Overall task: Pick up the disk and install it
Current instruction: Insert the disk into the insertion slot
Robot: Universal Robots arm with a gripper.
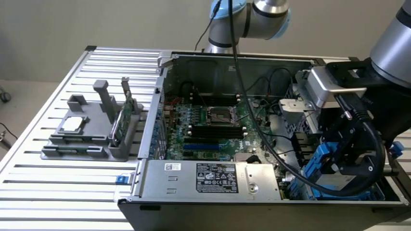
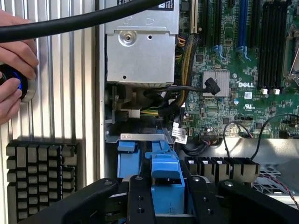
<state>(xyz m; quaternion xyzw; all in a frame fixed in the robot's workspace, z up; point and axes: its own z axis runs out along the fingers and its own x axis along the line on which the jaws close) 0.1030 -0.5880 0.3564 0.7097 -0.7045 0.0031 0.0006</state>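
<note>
One gripper pinches the disk by its blue carrier, held squarely between the jaws, long axis running straight ahead of the tool into the drive bay of the case

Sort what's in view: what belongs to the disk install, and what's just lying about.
In the job: disk, clamped in the gripper; open computer case.
Lying about: processor chip; green circuit card; grey holder carrying both.
</note>
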